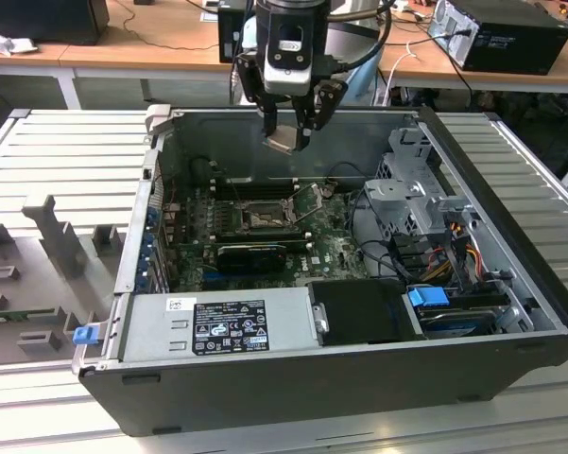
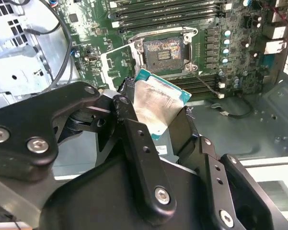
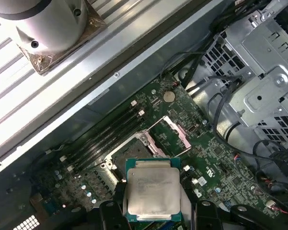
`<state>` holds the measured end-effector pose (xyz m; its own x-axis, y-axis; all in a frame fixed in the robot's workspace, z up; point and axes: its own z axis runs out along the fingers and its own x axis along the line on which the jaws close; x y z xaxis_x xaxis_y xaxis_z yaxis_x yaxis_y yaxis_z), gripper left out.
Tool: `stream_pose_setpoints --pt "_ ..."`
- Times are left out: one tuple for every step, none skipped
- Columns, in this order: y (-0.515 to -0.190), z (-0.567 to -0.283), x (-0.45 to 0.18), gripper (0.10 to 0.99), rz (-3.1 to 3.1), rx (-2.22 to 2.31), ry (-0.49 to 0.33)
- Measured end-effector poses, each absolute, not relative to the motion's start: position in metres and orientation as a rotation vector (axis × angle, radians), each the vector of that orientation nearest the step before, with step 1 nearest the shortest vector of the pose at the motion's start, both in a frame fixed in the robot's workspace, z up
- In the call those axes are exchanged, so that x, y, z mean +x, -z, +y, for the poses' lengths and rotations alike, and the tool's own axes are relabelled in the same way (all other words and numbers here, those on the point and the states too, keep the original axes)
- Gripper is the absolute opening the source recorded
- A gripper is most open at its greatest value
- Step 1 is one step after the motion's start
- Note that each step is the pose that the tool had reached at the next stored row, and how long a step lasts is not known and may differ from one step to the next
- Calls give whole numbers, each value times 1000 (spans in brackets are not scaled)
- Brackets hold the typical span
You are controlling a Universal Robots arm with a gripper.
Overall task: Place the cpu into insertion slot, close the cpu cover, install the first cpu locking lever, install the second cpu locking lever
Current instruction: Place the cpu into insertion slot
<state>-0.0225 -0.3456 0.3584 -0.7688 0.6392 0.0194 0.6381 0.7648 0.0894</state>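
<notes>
The gripper [image 3: 152,213] clamps the cpu [image 3: 151,187] by two opposite edges and holds it in the air above the open computer case [image 1: 359,378], apart from the motherboard [image 2: 93,33]. Below it the insertion slot [image 2: 164,51] lies bare, its contact field exposed. The cpu cover [image 3: 171,133] appears swung up beside the slot, though its hinge is hard to make out.
</notes>
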Motion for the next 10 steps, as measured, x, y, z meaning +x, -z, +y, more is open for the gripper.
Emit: stream_pose_setpoints --pt "-358 -346 -23 529 2930 1087 -142" --pt "-358 -346 -22 529 2923 1105 -141" --pt "-358 -346 -22 529 2919 1115 -141" --pt "-358 -346 -22 529 2909 1139 -141" --pt "-357 -346 -23 529 2901 1158 -141" --pt "-357 -346 -22 529 2892 1178 -141" --pt "-357 -346 -22 529 2884 1196 -141" --pt "-356 -346 -22 529 2865 1238 -140" --pt "-356 -346 -23 529 2850 1270 -140" --pt "-356 -346 -22 529 2832 1305 -139"
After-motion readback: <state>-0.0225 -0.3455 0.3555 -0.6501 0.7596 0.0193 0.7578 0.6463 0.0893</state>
